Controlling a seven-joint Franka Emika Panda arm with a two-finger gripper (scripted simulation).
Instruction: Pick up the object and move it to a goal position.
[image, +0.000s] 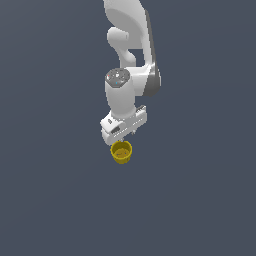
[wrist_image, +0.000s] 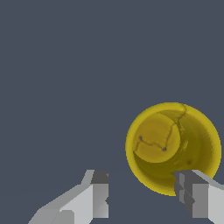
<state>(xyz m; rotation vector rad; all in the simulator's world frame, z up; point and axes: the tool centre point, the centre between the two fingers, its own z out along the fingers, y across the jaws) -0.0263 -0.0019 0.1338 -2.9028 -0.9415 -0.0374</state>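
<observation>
White Panda arm (image: 131, 55) reaches down from the top of the exterior view, wrist pointing down at a plain dark grey tabletop (image: 55, 190). End effector (image: 121, 136) sits low, just above and behind the yellow cup (image: 121, 151) in that view; cup stands upright on the tabletop, open mouth up, near frame centre. Cup is mustard yellow, tapered, rim wider than base.

Wrist view looks straight down into the cup (wrist_image: 173, 146): round rim, darker inner wall, lighter circular bottom with thin crack-like lines. Two grey fingertips (wrist_image: 98, 192) show in that view, spread apart with bare tabletop (wrist_image: 57, 78) between them. One finger is clear of the cup, well to the side. The other finger (wrist_image: 199, 197) overlaps the cup's rim edge in the picture; cannot tell whether it touches or just hangs above it. Cup is not centred between the fingers, it is offset toward that second finger.

End effector is released, fingers parted, gripping nothing. Cup rests on the tabletop, not lifted.
</observation>
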